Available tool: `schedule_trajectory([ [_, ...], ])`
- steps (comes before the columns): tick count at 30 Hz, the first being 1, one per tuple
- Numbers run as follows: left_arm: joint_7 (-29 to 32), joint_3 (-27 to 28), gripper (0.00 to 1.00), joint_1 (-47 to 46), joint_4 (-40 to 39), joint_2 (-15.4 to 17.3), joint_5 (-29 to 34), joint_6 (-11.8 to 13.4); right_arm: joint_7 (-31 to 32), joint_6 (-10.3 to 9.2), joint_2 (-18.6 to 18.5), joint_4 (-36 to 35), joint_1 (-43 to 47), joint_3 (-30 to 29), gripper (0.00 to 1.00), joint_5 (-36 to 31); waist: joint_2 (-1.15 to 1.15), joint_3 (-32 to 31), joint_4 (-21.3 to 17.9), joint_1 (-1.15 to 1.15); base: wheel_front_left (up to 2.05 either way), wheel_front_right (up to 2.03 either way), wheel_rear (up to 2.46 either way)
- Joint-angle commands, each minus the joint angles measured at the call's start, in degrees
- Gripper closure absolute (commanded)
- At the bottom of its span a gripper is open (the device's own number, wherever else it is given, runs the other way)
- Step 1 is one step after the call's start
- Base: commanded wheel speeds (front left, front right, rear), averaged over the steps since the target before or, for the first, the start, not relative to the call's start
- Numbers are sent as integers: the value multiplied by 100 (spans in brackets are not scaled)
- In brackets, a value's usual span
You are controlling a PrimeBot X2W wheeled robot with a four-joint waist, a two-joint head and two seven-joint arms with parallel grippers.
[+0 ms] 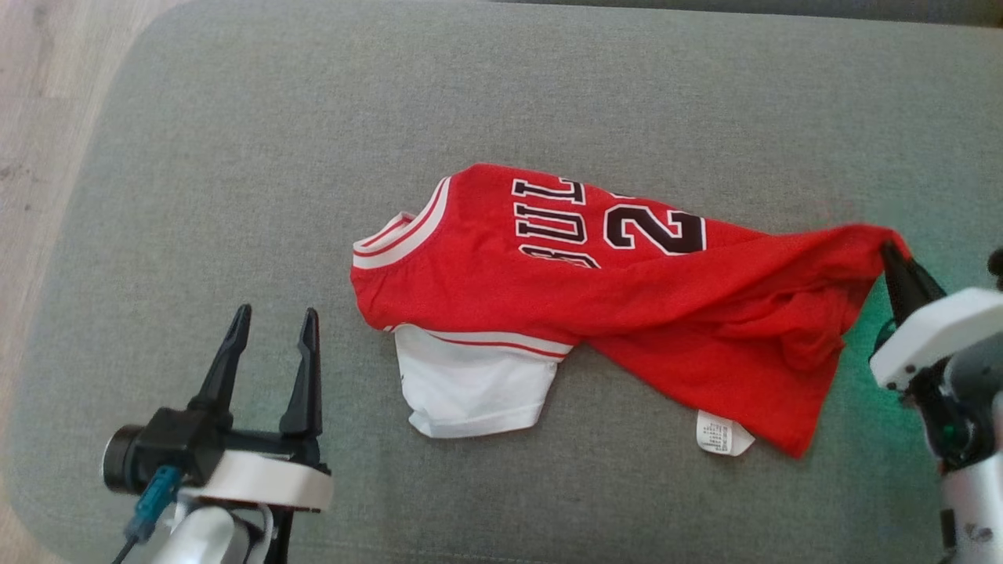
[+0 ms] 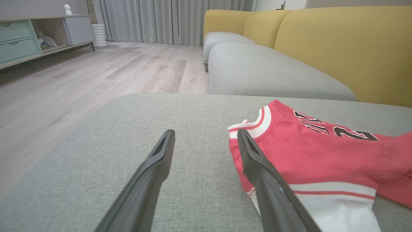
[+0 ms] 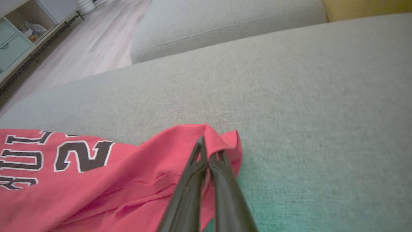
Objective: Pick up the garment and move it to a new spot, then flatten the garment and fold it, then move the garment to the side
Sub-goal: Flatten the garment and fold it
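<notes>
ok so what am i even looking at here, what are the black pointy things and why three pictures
It is a two-armed robot seen through three cameras at one moment. The top-down picture comes from its head; the other two come from cameras on each wrist, looking along that arm's two dark fingers.

On the grey cushion lies a red jersey with a white part under it and a small label at its hem.

The right gripper is shut, pinching one corner of the jersey. The left gripper is open, holds nothing, and sits just beside the jersey's collar end.

Far off I see a yellow sofa point(image 2: 338, 42), grey curtains point(image 2: 167, 19) and a low cabinet point(image 2: 38, 35) on wood floor point(image 2: 96, 74).
</notes>
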Motion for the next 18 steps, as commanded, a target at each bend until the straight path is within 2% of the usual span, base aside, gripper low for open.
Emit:
schedule_trajectory([
  [1, -90, 209, 0, -260, -135, 58, 9, -24, -231, -4, -93, -90, -159, 53, 0, 50, 0, -19, -11, -1, 0, 0, 0],
  [5, -113, 224, 0, -222, -59, 63, 3, -17, -960, -4, -57, 114, -11, 86, 0, -32, 0, -116, -79, -1, 0, 0, 0],
  [8, -120, 247, 0, -161, -21, 99, -12, -3, -1538, -4, -33, -66, 189, 150, 0, -245, 0, -231, -158, -1, 0, 0, 0],
  [12, -105, 293, 0, -27, -28, 176, -31, 59, -2031, -4, 20, -621, 520, 312, 0, -605, 0, -419, -284, -1, 0, 0, 0],
  [13, -105, 293, 0, -27, -28, 176, -31, 59, -2031, -4, 20, -621, 520, 312, 0, -605, 0, -419, -284, -1, 0, 0, 0],
  [18, -20, 318, 0, 123, -136, 280, -16, 172, -2165, -4, 220, -1632, 1037, 556, 0, -972, 0, -621, -400, -1, 0, 0, 0],
])
